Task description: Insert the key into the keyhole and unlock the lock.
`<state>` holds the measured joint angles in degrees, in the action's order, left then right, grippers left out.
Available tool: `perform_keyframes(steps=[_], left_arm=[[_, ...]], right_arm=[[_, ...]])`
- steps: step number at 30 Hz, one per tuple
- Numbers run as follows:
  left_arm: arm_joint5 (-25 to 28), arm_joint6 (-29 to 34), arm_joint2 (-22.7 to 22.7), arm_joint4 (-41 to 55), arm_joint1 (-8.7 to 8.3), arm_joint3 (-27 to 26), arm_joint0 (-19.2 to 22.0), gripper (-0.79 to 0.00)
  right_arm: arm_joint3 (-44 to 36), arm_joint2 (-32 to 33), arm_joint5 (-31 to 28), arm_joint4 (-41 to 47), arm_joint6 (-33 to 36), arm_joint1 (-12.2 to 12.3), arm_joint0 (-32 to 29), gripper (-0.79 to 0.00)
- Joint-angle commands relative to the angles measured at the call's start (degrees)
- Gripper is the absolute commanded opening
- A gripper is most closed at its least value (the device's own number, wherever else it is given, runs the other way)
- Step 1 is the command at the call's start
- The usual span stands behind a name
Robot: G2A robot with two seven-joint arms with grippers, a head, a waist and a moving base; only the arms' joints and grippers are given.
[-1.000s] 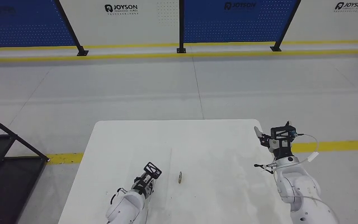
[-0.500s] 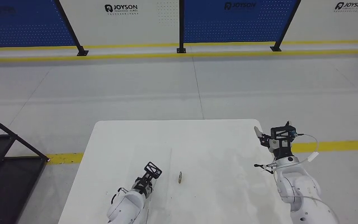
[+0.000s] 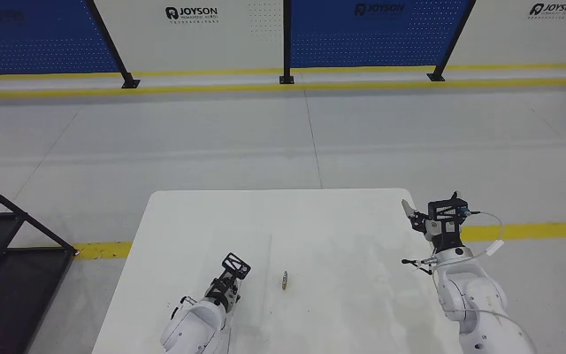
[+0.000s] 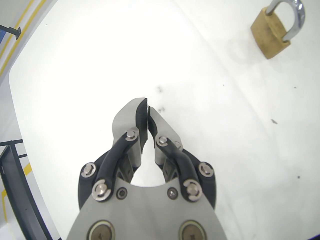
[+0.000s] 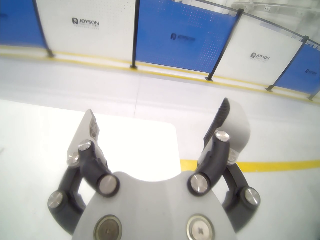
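A brass padlock (image 4: pixel 269 36) with a silver shackle (image 4: pixel 296 6) stands upright on the white table (image 3: pixel 336 221); in the top view the padlock (image 3: pixel 284 280) is near the table's front middle. My left gripper (image 4: pixel 147 107) is shut with nothing between its fingers, hovering over bare table a short way to the left of the padlock, not touching it. In the top view the left gripper (image 3: pixel 234 264) sits at the front left. My right gripper (image 5: pixel 157 116) is open and holds nothing, raised near the table's right edge (image 3: pixel 423 217).
A black metal rack (image 3: pixel 22 239) stands on the floor just off the table's left side. The table's rounded far right corner (image 5: pixel 172 128) lies under the right gripper. Blue and white fence panels (image 3: pixel 371 26) stand far behind.
The left gripper has closed. The right arm and the padlock have not moved.
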<state>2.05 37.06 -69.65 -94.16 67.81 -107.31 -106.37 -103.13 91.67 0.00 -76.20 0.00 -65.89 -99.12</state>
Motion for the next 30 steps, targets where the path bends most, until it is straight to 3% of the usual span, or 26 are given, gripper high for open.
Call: perform_keyframes(steps=[1,8,13,18,22,26,30], left_arm=[[-0.01,-0.60,-0.99,1.32,-0.07,-0.39,-0.52,-0.785],[0.06,-6.06,-5.26,7.78,-0.31,-1.76,-2.75,-0.785],[3.65,-19.13,-10.59,15.34,-0.78,-5.07,-7.42,-0.785],[14.56,-35.73,-17.44,25.61,-1.43,-4.59,-12.11,-0.785],[26.68,-50.99,-21.84,27.94,-1.99,-1.50,-11.81,-0.785],[33.11,-64.67,-21.48,25.25,-2.07,3.39,-10.71,-0.785],[37.90,-70.74,-20.75,25.52,-2.13,7.38,-8.59,-0.785]], right_arm=[[0.00,0.00,0.00,0.00,0.00,0.00,0.00,0.000],[0.00,0.00,0.00,0.00,0.00,0.00,0.00,0.000],[0.00,0.00,0.00,0.00,0.00,0.00,0.00,0.000],[0.00,0.00,0.00,0.00,0.00,0.00,0.00,0.000],[0.18,-0.10,0.95,-2.19,1.19,0.02,0.24,0.000],[-1.98,-3.60,-1.97,-7.69,4.61,0.03,-1.64,0.000],[-4.98,-8.31,-3.95,-13.68,4.48,-0.06,-6.90,0.000]])
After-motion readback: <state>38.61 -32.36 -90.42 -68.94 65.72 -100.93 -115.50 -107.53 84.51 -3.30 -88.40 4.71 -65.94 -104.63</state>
